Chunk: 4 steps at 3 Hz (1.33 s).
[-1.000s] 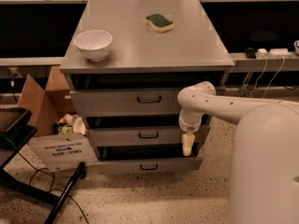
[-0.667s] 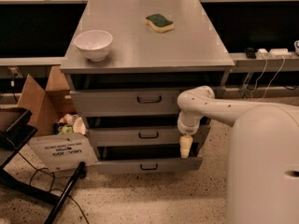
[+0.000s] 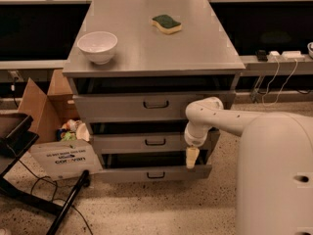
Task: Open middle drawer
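Observation:
The grey metal cabinet [image 3: 146, 53] has three drawers. The middle drawer [image 3: 122, 143] has a low front panel and a small dark loop handle [image 3: 155, 142]; its front sits between the top drawer [image 3: 112, 106] and the lowest drawer [image 3: 122, 174], which stands out furthest. My gripper [image 3: 191, 157] hangs from the white arm [image 3: 215, 119] at the right end of the drawer fronts, pointing down in front of the gap between the middle and lowest drawers, right of the handle.
A white bowl [image 3: 98, 46] and a green-and-yellow sponge [image 3: 167, 24] lie on the cabinet top. A cardboard box [image 3: 41, 106] with clutter and a white sign [image 3: 63, 156] stand at the left. A black stand [image 3: 14, 136] and cables are at lower left. My white base [image 3: 276, 180] fills the right.
The gripper has moved slightly left along the drawer fronts; the drawers look unchanged.

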Tool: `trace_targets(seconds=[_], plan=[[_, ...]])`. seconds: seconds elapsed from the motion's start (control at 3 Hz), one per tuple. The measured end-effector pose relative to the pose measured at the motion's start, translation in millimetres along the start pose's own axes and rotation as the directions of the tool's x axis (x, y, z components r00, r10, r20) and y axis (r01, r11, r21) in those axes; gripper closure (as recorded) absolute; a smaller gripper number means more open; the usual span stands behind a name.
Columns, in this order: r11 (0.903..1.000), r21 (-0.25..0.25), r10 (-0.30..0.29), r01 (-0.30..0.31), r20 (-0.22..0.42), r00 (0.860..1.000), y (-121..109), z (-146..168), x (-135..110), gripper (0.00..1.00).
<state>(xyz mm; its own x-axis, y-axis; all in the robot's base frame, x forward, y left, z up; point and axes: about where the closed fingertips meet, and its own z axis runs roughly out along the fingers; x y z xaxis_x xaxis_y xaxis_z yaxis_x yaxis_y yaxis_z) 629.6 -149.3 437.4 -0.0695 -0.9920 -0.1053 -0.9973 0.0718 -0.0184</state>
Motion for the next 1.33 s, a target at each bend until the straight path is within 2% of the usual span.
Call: trace_targets(seconds=[0.33, 0.67, 1.0, 1.33], plan=[[0.9984, 0.017, 0.054, -0.054, -0.014, 0.998, 20, -7, 26, 0.37], [0.9893, 0.05, 0.14, -0.137, -0.059, 0.988, 59, -33, 70, 0.6], [0.9884, 0.036, 0.15, -0.147, -0.076, 0.986, 77, -35, 78, 0.64], [0.9885, 0.037, 0.149, -0.147, -0.076, 0.986, 77, -35, 78, 0.41]])
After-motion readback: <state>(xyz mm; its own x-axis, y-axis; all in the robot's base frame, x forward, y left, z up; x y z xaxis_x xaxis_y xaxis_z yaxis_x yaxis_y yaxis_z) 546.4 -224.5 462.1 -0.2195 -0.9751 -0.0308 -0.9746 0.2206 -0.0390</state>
